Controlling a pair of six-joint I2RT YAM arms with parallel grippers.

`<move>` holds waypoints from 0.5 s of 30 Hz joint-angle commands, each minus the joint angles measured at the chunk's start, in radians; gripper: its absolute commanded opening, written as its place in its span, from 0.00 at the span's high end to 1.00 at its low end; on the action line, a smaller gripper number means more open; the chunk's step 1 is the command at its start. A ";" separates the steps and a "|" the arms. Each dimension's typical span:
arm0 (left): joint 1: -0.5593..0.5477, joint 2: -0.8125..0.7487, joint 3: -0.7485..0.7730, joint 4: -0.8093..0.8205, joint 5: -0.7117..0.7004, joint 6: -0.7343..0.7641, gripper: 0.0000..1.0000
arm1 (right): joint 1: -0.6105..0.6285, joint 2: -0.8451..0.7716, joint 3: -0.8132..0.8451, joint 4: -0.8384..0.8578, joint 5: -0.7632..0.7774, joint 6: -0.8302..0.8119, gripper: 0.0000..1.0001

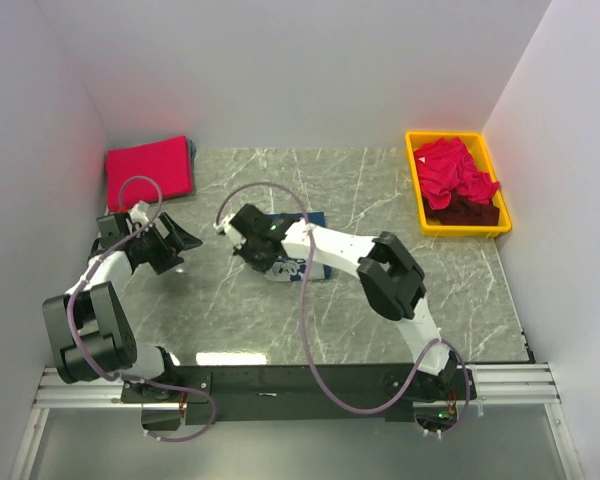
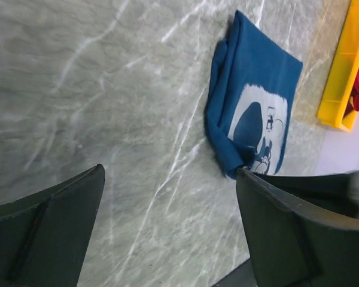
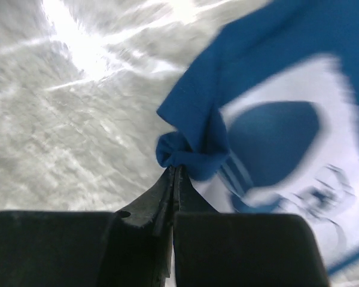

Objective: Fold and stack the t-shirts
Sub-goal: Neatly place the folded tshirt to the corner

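A navy blue t-shirt with a white print lies folded on the marble table, mostly under my right arm. My right gripper is shut on a bunched corner of it; in the right wrist view the jaws pinch blue cloth. My left gripper is open and empty, left of the shirt. Its wrist view shows the shirt beyond its spread fingers. A folded red-pink t-shirt lies at the back left. More red-pink t-shirts and a dark maroon one fill the yellow bin.
White walls close in the table on the left, back and right. The yellow bin stands at the back right and shows in the left wrist view. Purple cables loop over both arms.
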 commanded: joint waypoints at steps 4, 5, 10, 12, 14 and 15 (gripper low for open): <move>-0.060 0.097 -0.020 0.186 0.111 -0.143 0.01 | -0.044 -0.142 0.045 0.034 -0.131 0.033 1.00; -0.070 0.111 -0.018 0.206 0.115 -0.166 0.01 | -0.046 -0.143 0.045 0.036 -0.156 0.034 1.00; -0.169 0.191 -0.020 0.367 0.076 -0.313 0.00 | -0.055 -0.131 0.059 0.026 -0.180 0.051 1.00; -0.217 0.226 -0.017 0.397 0.050 -0.353 0.01 | -0.058 -0.133 0.057 0.032 -0.187 0.057 1.00; -0.249 0.259 -0.014 0.420 0.027 -0.384 0.01 | -0.058 -0.131 0.059 0.033 -0.191 0.059 1.00; -0.280 0.266 -0.015 0.434 0.014 -0.417 0.01 | -0.060 -0.131 0.062 0.033 -0.196 0.062 1.00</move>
